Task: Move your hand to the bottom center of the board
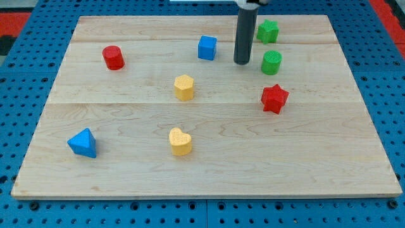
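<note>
My tip (242, 63) rests on the wooden board (209, 164) in its upper middle. It stands between the blue cube (207, 47) to its left and the green cylinder (271, 62) to its right, touching neither. The green star (267, 30) lies just above and right of the rod. The red star (274, 98) lies below and right of the tip. The yellow hexagon (184, 87) lies below and left of it.
A red cylinder (113, 57) sits at the upper left. A blue triangle (83, 142) sits at the lower left. A yellow heart (180, 141) sits below the middle. A blue pegboard (31, 76) surrounds the board.
</note>
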`<state>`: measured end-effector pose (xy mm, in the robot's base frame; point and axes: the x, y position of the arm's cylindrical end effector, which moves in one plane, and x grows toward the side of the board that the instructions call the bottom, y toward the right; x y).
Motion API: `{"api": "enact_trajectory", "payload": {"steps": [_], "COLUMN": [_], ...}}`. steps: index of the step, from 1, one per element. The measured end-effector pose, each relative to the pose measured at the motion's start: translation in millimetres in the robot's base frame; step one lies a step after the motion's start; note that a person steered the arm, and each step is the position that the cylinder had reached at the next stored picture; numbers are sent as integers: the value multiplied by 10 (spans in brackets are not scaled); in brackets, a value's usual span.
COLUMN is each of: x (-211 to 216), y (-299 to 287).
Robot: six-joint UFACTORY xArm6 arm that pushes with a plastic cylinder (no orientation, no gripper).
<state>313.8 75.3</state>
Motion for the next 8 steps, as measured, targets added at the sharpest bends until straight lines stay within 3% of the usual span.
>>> {"api": "enact_trajectory", "payload": {"steps": [1, 3, 4, 5, 7, 8], "x": [-274, -307, -242, 734, 2266, 2593], "y": [-278, -772, -1, 334, 143, 18]}}
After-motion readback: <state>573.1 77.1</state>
